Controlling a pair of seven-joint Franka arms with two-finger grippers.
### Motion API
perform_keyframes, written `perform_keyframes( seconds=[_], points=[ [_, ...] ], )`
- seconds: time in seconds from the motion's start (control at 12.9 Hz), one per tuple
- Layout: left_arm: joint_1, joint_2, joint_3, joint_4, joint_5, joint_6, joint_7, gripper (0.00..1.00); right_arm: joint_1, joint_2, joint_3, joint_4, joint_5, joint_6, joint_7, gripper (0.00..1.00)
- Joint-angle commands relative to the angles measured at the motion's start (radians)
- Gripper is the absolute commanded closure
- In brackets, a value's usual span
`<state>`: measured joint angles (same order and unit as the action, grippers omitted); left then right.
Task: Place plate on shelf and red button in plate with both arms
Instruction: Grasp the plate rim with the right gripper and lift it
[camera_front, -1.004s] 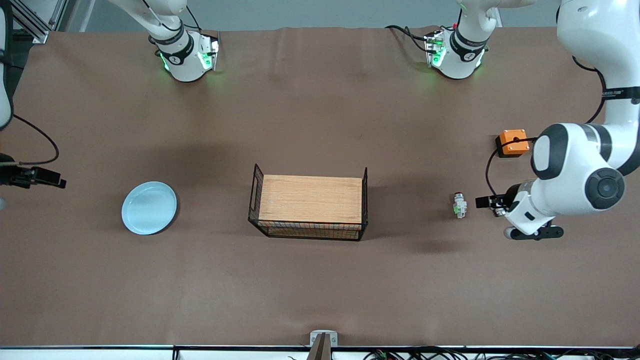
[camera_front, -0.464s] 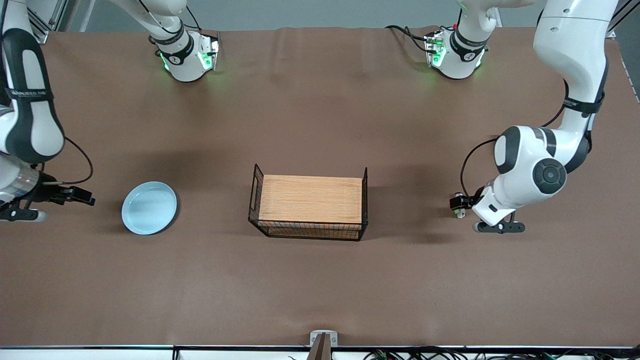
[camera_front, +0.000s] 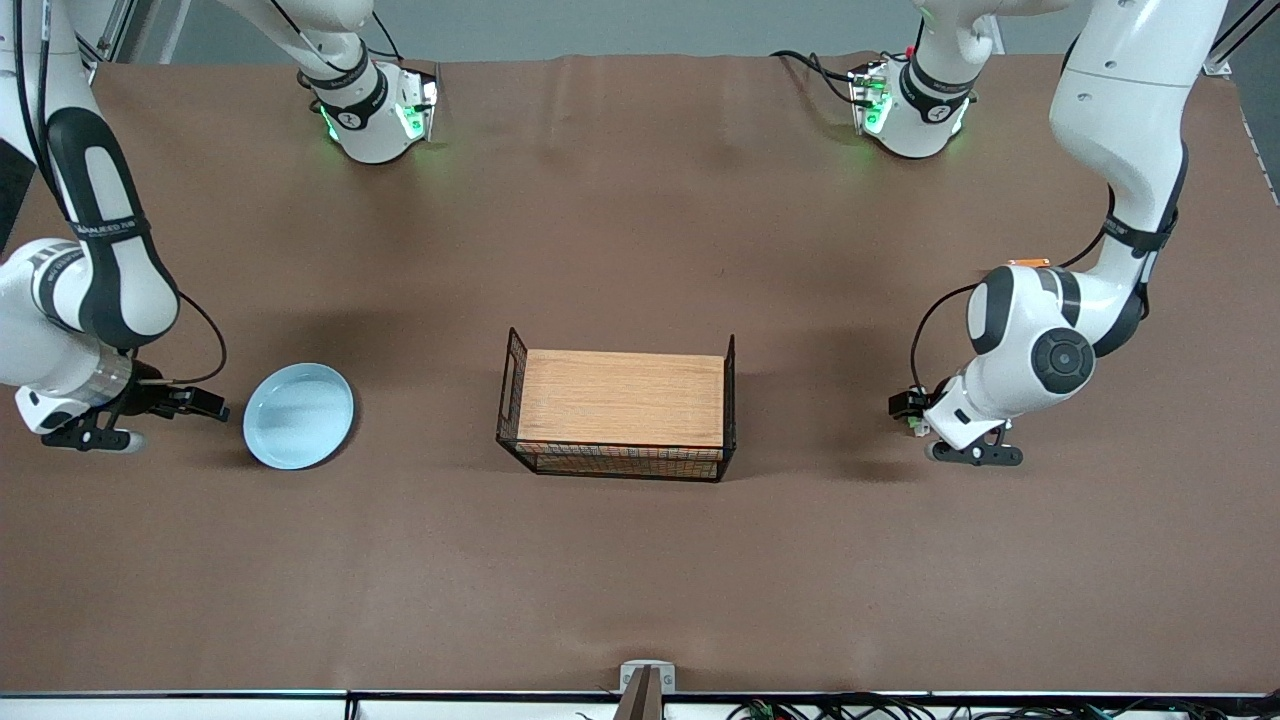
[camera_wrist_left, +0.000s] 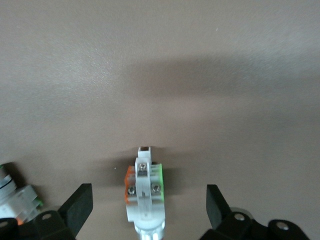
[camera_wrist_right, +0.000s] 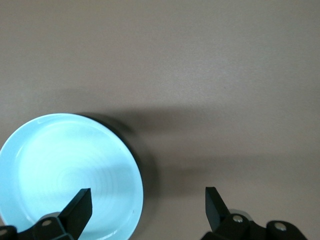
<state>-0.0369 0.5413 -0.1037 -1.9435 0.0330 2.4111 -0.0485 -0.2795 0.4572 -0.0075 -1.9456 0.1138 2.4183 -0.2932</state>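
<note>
From the front we see the plate (camera_front: 299, 416) lying flat on the brown counter (camera_front: 640, 560) toward the right arm's end, with the right gripper (camera_front: 205, 402) low just beside its rim. A wire basket (camera_front: 617, 412) with a wooden top stands mid-counter. At the left arm's end the left gripper (camera_front: 908, 405) sits over the red button (camera_front: 915, 423), which the wrist almost hides here; only a white-and-green sliver shows. An orange box (camera_front: 1030, 263) peeks out above that arm's elbow.

The left wrist view gives what the front cannot: the red button (camera_wrist_left: 144, 192) lies on its side on the counter, between the wide-open jaws of the left gripper (camera_wrist_left: 149, 206) and touching neither finger. Another small white part (camera_wrist_left: 15, 192) shows at the edge; we cannot quite tell what it is.

The right wrist view shows the right gripper (camera_wrist_right: 148, 206) with jaws spread wide and holding nothing, one finger over the plate (camera_wrist_right: 65, 170), the other over bare counter.
</note>
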Motion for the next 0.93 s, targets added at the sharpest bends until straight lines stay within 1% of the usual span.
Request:
perform_keyframes(
  seconds=[0.0, 0.08, 0.23, 0.31, 0.54, 0.85],
  points=[
    [0.000, 0.022, -0.001, 0.005, 0.028, 0.052, 0.015, 0.02, 0.006, 0.046, 0.006, 0.004, 0.020, 0.070, -0.014, 0.00],
    [0.000, 0.029, -0.001, 0.005, 0.028, 0.065, 0.015, 0.08, 0.006, 0.066, 0.006, 0.004, 0.020, 0.094, -0.014, 0.00],
    [0.000, 0.040, -0.001, 0.005, 0.028, 0.071, 0.015, 0.23, 0.005, 0.098, 0.006, 0.002, 0.020, 0.133, -0.012, 0.00],
    [0.000, 0.042, -0.001, 0.003, 0.030, 0.071, 0.015, 0.29, 0.005, 0.109, 0.006, 0.002, 0.021, 0.139, -0.012, 0.00],
    [0.000, 0.043, -0.001, -0.002, 0.030, 0.068, 0.016, 0.43, 0.003, 0.126, 0.006, -0.003, 0.021, 0.137, -0.009, 0.01],
    [0.006, 0.042, -0.001, -0.002, 0.030, 0.054, 0.032, 0.59, 0.005, 0.126, 0.006, -0.013, 0.021, 0.119, 0.000, 0.04]
  ],
)
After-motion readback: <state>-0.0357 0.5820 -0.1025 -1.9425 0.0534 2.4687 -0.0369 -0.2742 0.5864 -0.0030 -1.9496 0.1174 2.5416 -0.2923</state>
